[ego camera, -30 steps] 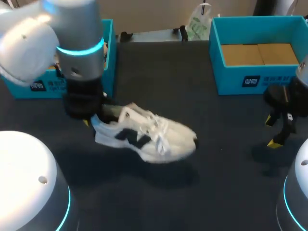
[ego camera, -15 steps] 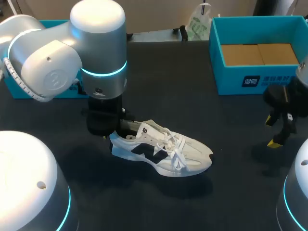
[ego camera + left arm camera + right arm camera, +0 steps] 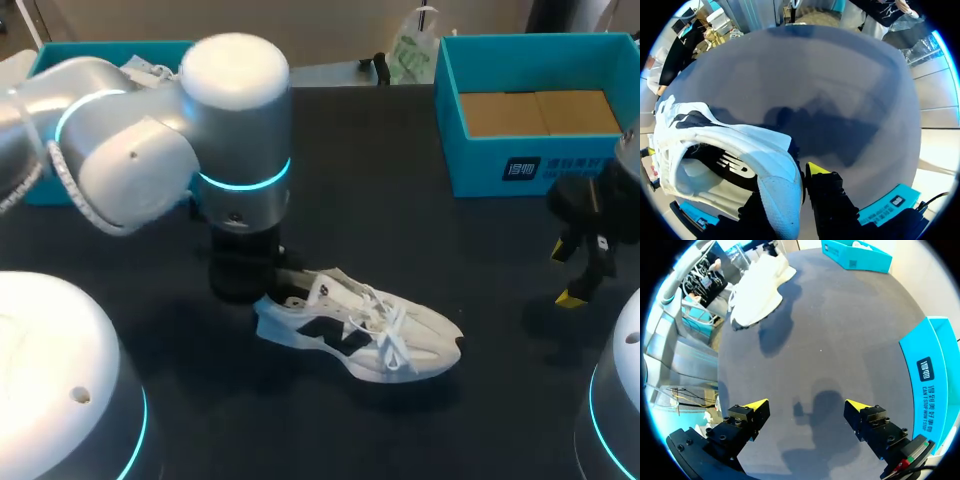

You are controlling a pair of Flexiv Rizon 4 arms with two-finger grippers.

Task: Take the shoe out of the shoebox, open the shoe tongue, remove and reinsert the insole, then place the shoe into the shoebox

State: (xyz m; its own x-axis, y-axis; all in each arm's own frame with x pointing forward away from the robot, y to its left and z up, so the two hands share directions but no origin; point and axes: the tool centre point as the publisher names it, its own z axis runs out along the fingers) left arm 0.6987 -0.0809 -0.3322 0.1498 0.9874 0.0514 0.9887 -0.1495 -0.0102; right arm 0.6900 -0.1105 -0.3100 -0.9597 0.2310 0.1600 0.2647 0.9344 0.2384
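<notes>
— What do the boxes hold?
— On the black table (image 3: 400,170), the teal shoebox (image 3: 560,170) at the upper right of the head view stands open, with brown cardboard (image 3: 540,112) lining its floor. A second teal box (image 3: 110,47) at the upper left, partly behind the left arm (image 3: 200,150), has something white (image 3: 150,70) in it.
— And the sneaker?
— The sneaker (image 3: 370,325) is outside both boxes, at lower centre. It is white with black side panels and loose white laces, toe toward the lower right.
— Who has it?
— The left gripper (image 3: 792,185). Its wrist view shows the heel pinched between the fingers. The head view hides that grip under the wrist.
— The right gripper?
— The right gripper (image 3: 807,405) is at the right edge, fingers spread wide above the table, holding nothing. Its own view shows the sneaker well ahead.
</notes>
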